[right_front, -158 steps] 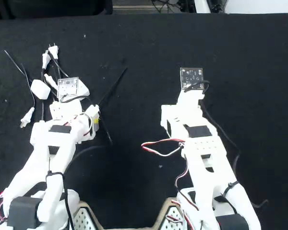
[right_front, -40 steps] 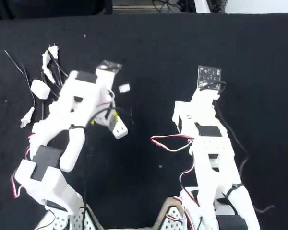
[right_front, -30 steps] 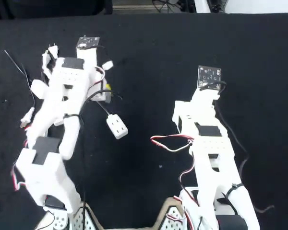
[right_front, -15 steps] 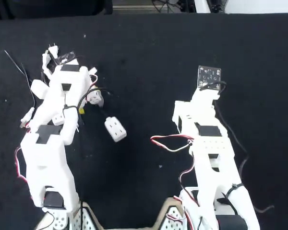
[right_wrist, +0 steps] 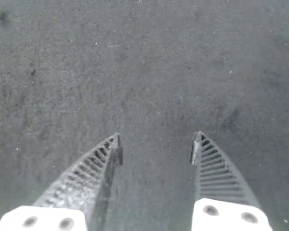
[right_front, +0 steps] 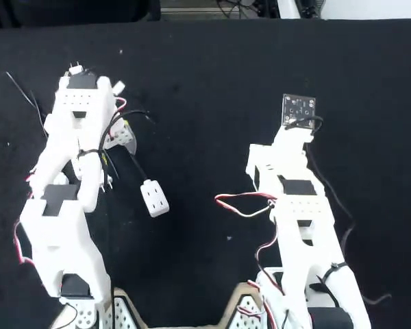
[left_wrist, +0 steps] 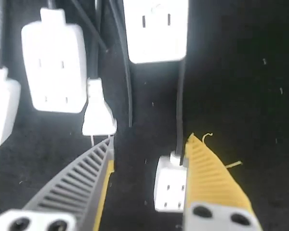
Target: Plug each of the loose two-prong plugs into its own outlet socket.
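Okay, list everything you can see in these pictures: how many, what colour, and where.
Socket blocks: at least three, white, on the cloth around the left hand; the smallest lies beside its yellow finger.
Plug: one clearly seen, white, two prongs, loose, just off the grey fingertip.
Cords: several, black, running between the blocks.
Cloth: one, black, covering the table.
Arms: two, white, side by side: left arm, right arm.
Left hand: one, grey and yellow fingers, open, above the blocks and the plug.
Right hand: one, grey fingers, open, above bare cloth.
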You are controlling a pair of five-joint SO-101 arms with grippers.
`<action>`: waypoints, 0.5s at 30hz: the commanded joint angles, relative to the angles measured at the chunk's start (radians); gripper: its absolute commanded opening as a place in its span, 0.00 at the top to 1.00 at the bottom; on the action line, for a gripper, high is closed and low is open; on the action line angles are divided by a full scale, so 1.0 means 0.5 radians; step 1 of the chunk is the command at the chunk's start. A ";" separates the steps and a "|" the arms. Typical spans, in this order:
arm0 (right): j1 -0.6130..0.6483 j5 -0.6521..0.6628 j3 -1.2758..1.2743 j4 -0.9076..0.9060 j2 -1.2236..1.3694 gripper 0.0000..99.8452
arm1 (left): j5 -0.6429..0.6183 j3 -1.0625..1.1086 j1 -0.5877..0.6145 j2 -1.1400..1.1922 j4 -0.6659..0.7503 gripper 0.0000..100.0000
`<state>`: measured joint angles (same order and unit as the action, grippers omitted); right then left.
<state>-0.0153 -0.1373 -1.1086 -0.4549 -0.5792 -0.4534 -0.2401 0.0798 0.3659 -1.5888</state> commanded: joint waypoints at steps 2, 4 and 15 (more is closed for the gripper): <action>-0.028 -0.012 0.066 0.043 0.002 0.77 | 0.169 -0.097 0.023 -0.212 -0.061 0.77; -0.028 -0.012 0.066 0.043 0.002 0.77 | 0.288 -0.106 0.051 -0.221 -0.110 0.77; -0.028 -0.012 0.063 0.043 -0.008 0.77 | 1.252 0.327 0.121 -0.264 -0.175 0.77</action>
<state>-0.0153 -0.1373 -1.1086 -0.4549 -0.5792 0.1020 -0.1741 0.1350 0.3122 -1.7085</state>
